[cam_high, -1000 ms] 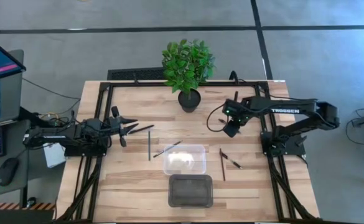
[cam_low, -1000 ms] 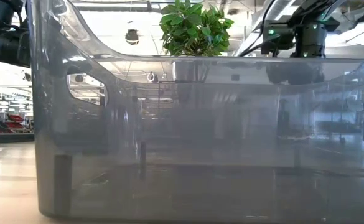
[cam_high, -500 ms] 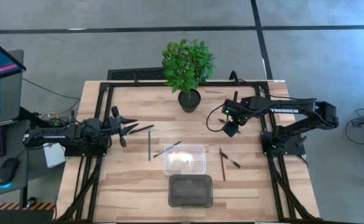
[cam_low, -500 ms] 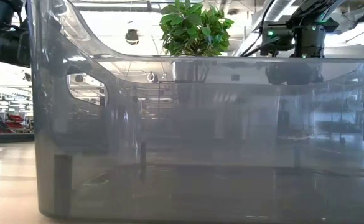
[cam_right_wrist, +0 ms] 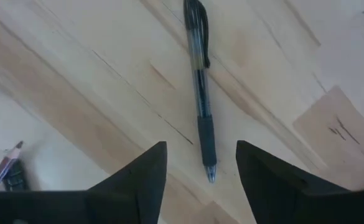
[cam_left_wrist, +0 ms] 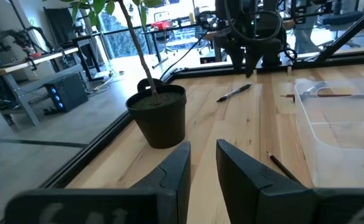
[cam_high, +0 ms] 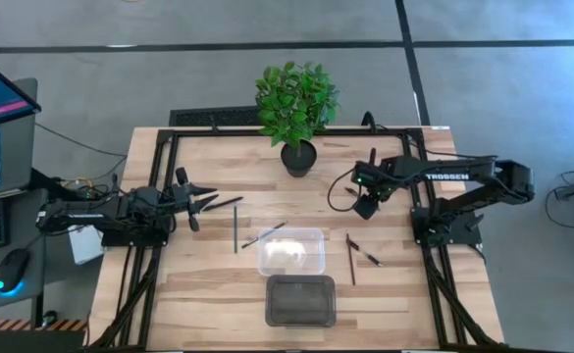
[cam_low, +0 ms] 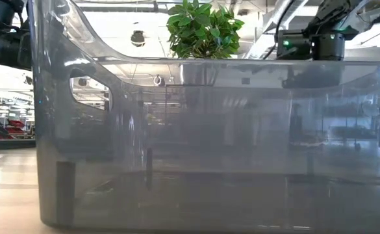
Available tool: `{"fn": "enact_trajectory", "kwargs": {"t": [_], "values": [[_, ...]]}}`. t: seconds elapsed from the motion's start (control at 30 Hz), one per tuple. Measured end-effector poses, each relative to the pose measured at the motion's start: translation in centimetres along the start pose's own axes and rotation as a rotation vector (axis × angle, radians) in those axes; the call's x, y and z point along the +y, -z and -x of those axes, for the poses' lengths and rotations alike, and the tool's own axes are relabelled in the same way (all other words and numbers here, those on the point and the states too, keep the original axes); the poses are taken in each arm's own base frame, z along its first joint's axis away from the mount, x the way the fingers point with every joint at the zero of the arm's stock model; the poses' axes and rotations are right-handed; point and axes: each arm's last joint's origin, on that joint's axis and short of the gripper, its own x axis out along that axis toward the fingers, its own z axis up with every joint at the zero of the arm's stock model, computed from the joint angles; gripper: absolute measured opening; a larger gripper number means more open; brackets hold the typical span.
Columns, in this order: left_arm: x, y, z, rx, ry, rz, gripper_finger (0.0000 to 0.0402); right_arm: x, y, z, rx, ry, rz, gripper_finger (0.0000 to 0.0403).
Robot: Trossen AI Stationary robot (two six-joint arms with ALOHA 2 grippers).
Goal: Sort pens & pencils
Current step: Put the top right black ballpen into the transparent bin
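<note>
Right wrist view, black clear-barrelled pen [cam_right_wrist: 200, 81], pocket clip

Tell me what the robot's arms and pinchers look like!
Both arms are dark and jointed. The right arm has white TROSSEN lettering, a small green light and a black cable looping beside it. Each gripper, left and right, has two dark, wedge-shaped fingers.

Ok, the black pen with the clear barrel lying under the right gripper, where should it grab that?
Take the black pen mid-barrel, just above its rubber grip, coming straight down. It lies flat on the wooden table, and the open right gripper has a finger on either side of its length.
</note>
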Motion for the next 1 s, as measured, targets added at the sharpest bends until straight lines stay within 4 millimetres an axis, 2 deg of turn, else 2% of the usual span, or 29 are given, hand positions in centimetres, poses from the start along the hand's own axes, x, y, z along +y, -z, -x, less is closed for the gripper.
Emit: {"fn": "enact_trajectory", "kwargs": {"t": [0.6,1.0], "values": [[0.0,0.0,0.0,0.000,0.001,0.000,0.0068,-0.5,1.4,-2.6,0.007,-0.009,-0.044,0.0192],[0.0,0.0,0.0,0.000,0.001,0.001,0.0068,-0.5,1.3,-2.7,-0.004,-0.014,-0.045,0.0191]]}}
